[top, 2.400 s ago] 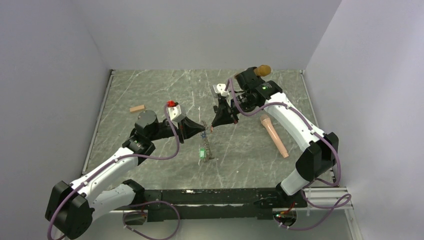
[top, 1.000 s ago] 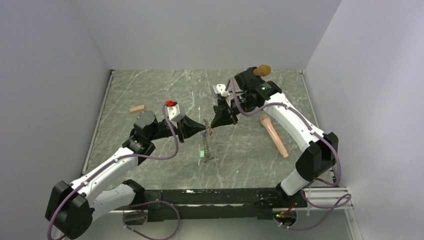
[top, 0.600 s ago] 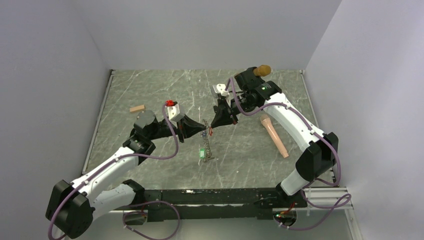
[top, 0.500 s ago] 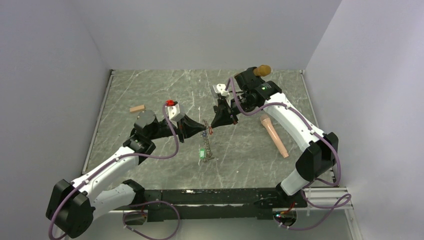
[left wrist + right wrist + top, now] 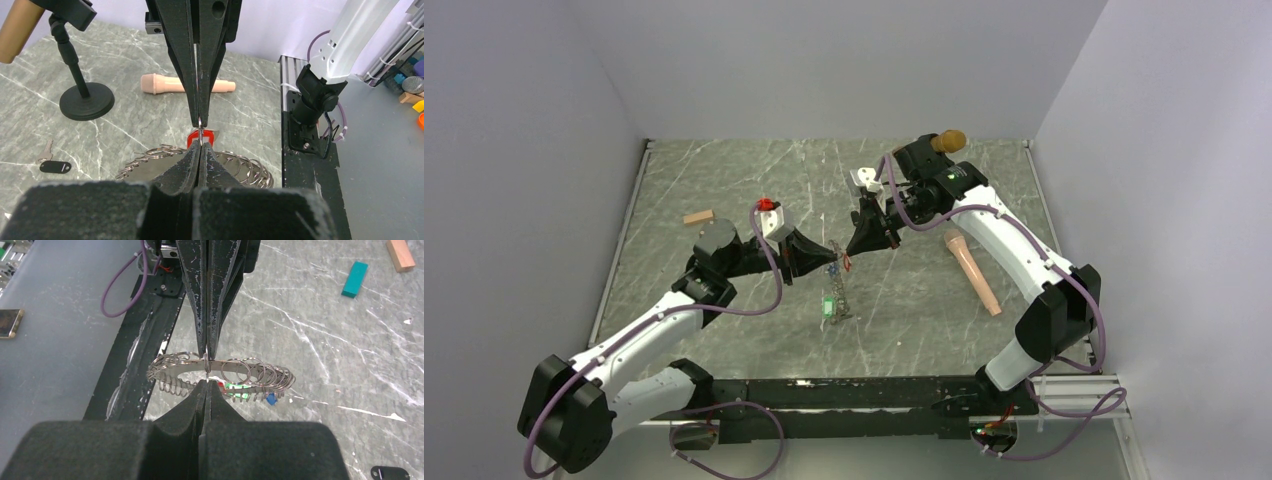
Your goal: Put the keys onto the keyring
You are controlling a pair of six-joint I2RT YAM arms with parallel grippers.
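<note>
Jaws clamped on the keyring point(image 5: 246, 171), the left gripper point(image 5: 200, 151) meets the right gripper point(image 5: 199, 119) pinching a red-tagged key point(image 5: 210, 135).
</note>
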